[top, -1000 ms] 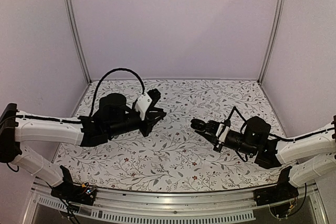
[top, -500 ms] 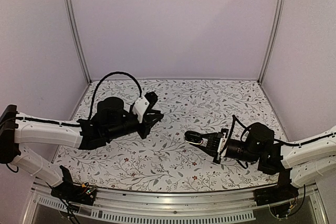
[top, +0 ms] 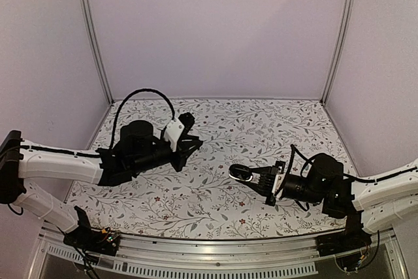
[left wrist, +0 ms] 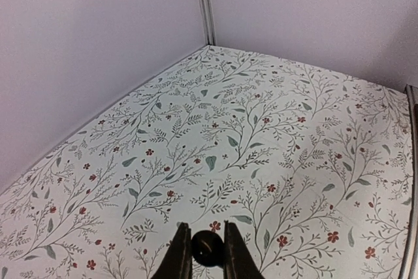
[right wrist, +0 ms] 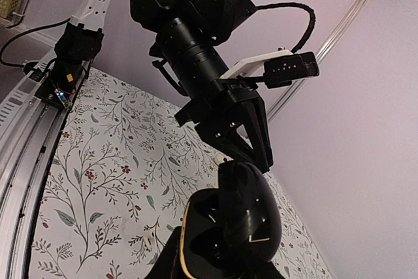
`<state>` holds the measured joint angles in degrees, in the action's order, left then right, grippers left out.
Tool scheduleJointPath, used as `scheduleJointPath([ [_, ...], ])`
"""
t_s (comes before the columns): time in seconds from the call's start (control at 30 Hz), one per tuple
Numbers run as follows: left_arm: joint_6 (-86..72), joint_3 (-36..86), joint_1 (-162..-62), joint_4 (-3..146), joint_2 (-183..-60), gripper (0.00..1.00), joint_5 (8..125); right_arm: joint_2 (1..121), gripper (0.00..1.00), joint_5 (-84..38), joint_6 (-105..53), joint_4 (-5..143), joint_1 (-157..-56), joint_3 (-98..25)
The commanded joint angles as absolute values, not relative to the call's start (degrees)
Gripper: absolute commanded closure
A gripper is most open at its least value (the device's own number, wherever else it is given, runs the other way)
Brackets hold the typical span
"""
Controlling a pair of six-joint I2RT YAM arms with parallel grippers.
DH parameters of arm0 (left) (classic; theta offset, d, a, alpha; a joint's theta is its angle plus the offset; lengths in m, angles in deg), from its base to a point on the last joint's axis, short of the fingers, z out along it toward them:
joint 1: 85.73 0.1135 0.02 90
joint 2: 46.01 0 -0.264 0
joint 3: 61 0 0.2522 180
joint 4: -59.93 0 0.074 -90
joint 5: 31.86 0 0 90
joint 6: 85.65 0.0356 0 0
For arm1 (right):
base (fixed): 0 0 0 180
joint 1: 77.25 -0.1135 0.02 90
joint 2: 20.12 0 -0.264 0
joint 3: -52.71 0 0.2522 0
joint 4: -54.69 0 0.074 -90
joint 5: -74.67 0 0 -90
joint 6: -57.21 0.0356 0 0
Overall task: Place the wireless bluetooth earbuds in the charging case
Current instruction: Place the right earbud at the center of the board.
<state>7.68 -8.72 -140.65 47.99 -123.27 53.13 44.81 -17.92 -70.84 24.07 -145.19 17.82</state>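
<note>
1. The left gripper is clenched on a tiny round black earbud. It sits between the fingers just behind their tips, high above the floral-patterned tabletop.
2. The right gripper is clamped on the small glossy black pebble-shaped charging case, which sticks out past its fingertips with the lid swung open.
3. Seen from the right wrist, the left gripper's tips are just beyond the far end of the case, apart from it but close.
4. Slip risk: the earbud is pinched on a very small curved surface. Any sideways scrape against the case rim could pop it out and drop it to the tabletop below both tools.
5. Seating risk: if the earbud comes in twisted against its socket, it would sit proud or jam instead of seating.
6. Grip risk: pressing down on the open case could turn it in the right fingers or tip the lid shut.
7. The case's long axis runs out along the right fingers towards the left gripper. Its open cavity seems to face back towards the right wrist and upward, though the dark interior is hard to read.
8. I cannot tell whether the other earbud is already seated.
</note>
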Motion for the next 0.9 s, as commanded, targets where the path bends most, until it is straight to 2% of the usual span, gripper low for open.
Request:
scheduleJointPath([
  [0.0, 4.63, -5.61, -138.68, 53.67, -126.93, 0.9, 52.36, 43.54, 1.0, -15.74, -66.55, 23.1, -145.2, 17.36],
  [0.2, -1.86, 5.99, -136.09, 78.75, -138.37, 0.89, 54.21, 41.86, 1.0, -19.97, -56.21, 24.29, -139.1, 18.32],
  [0.33, -5.31, 10.56, -134.53, 89.96, -143.12, 0.87, 58.31, 40.93, 1.0, -22.49, -51.75, 24.59, -136.07, 19.13],
  [0.4, -6.12, 11.61, -133.28, 93.56, -144.58, 0.87, 61.7, 40.56, 1.0, -23.15, -50.41, 24.68, -135.0, 19.69],
  [0.67, -1.08, 13.32, -132.72, 98.7, -146.57, 0.88, 61.84, 40.08, 1.0, -25.67, -48.41, 24.97, -133.54, 20.76],
  [0.87, 4.75, 18.34, -132.58, 103.51, -152.82, 0.85, 61.15, 40.03, 1.0, -26.38, -47.82, 25.39, -133.33, 20.68],
])
